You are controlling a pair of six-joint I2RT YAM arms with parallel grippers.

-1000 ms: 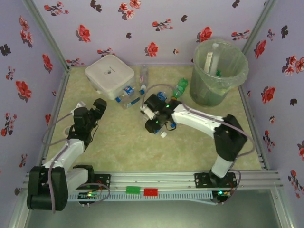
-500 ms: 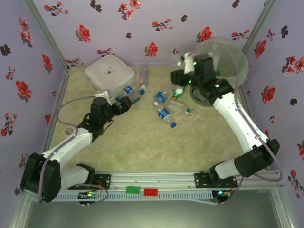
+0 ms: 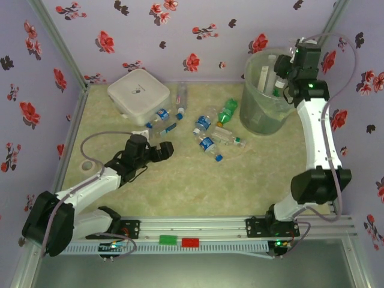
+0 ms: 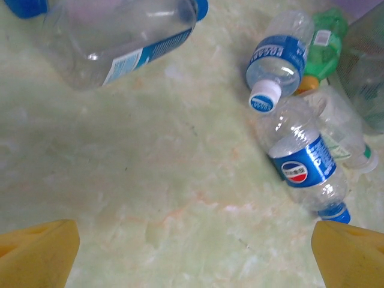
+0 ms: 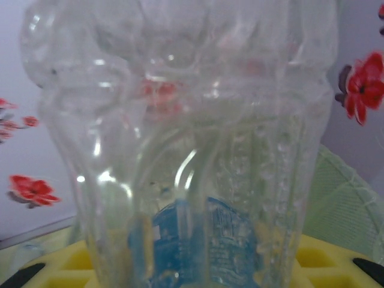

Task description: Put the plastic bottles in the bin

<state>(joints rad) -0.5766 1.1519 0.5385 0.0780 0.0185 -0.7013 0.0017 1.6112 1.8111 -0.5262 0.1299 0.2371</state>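
Observation:
Several plastic bottles lie on the table: blue-labelled clear ones (image 3: 202,123) (image 3: 208,146) (image 3: 161,114), a green one (image 3: 227,111) and a clear one (image 3: 230,137). The grey-green bin (image 3: 264,120) stands at the back right with bottles inside. Above its rim my right gripper (image 3: 292,63) is shut on a clear bottle with a blue label (image 5: 180,150), which stands between its yellow fingers (image 5: 324,264). My left gripper (image 3: 165,150) (image 4: 192,258) is open low over bare table, with the Pepsi-labelled bottle (image 4: 306,165) just ahead to the right. Nothing lies between its fingertips (image 4: 36,255).
A white square lidded box (image 3: 138,93) sits at the back left, with a slim clear bottle (image 3: 180,99) beside it. A large clear bottle (image 4: 120,39) lies ahead of the left gripper. Flowered walls close in the table on three sides.
My right arm has swung up from the middle of the table to above the bin, carrying a clear bottle. My left arm has reached rightward toward the bottle cluster.

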